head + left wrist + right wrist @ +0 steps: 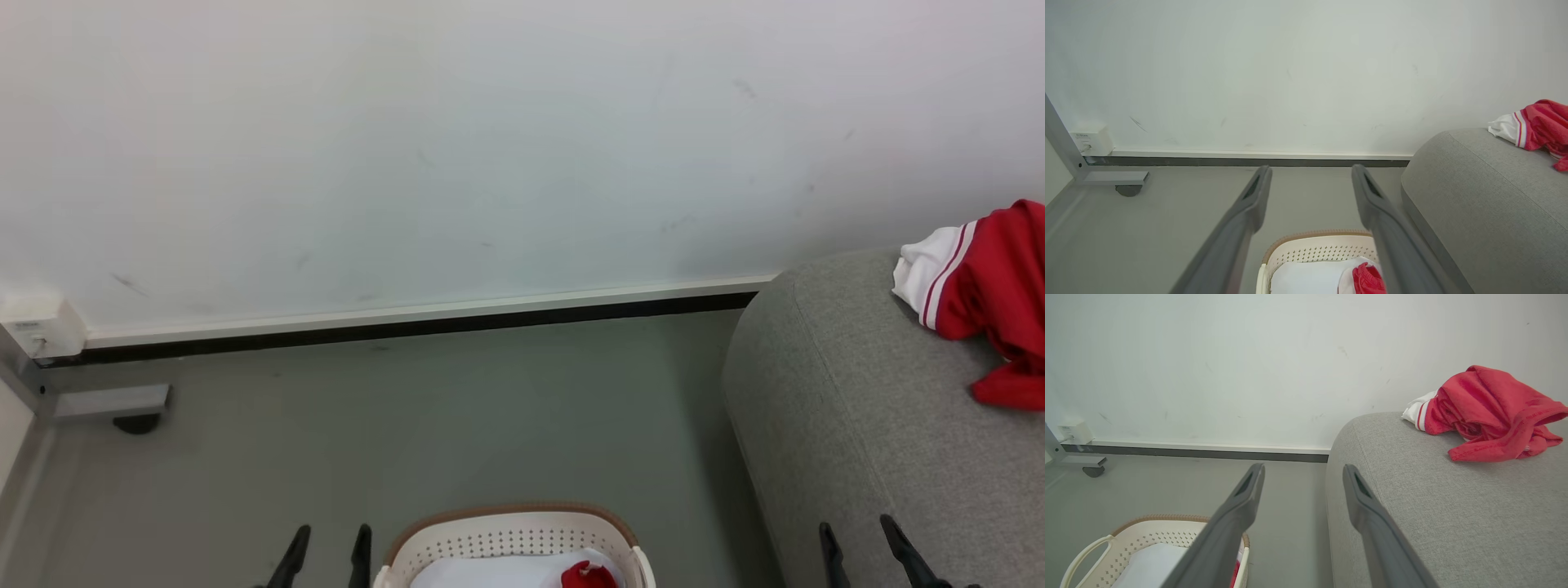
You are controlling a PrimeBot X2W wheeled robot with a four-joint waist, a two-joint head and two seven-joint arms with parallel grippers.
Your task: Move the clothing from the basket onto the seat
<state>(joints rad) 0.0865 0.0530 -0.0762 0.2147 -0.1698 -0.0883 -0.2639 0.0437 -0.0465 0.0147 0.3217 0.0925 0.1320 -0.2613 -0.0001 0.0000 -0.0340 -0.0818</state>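
Observation:
A red garment with a white striped panel (984, 286) lies crumpled on the grey seat (849, 425) at the right; the same garment (1486, 412) shows large in the right wrist view. The cream basket (506, 539) with a tan rim stands on the floor at the bottom centre, holding white fabric (498, 572) and a bit of red clothing (588, 576). My left gripper (326, 543) is open just left of the basket, holding nothing. My right gripper (857, 535) is open over the seat's front edge, also holding nothing. Both grippers are clear of the clothing.
A white wall (490, 147) with a dark baseboard (408, 327) runs behind. A grey metal frame foot with a caster (122, 408) and a white box (41, 322) sit at the left. Grey floor (449, 425) lies between the basket and the wall.

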